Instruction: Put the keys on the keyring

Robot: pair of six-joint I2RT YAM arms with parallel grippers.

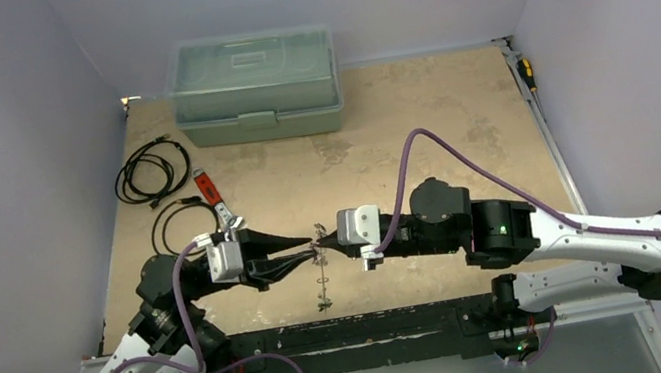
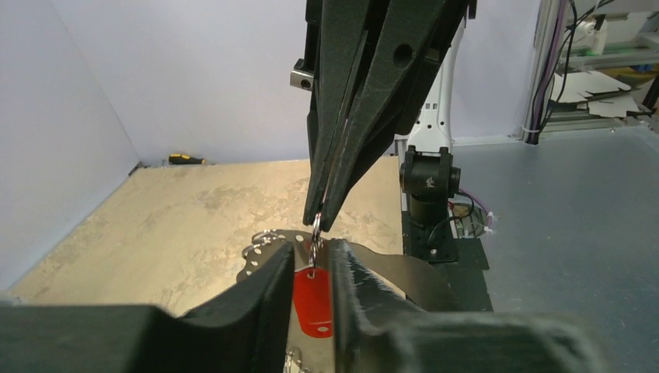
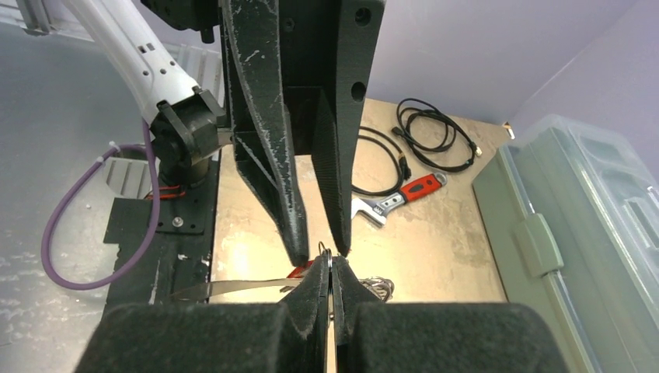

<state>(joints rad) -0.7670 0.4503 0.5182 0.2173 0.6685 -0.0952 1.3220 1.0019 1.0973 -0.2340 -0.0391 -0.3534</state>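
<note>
Worn tan tabletop (image 1: 417, 121), pale lilac walls. One pale-green plastic toolbox (image 1: 255, 86) at twelve o'clock. At ten, two coiled black cables (image 1: 151, 169) and one red-handled wrench (image 1: 212, 196). At centre, right gripper (image 3: 330, 273) pinches one thin silvery metal keyring (image 1: 323, 284); left gripper (image 2: 312, 256) is slightly open by one red-headed silver key (image 2: 313, 305).

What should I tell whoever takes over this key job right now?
Right gripper: shut on the keyring, holding it up.
Left gripper: jaws slightly open by the red key; not gripping it.
Other keys: silvery bunch beside the red one.
Done: red key is at the ring.
Left: thread it on, then the others; whether any is already on can't be told.
</note>
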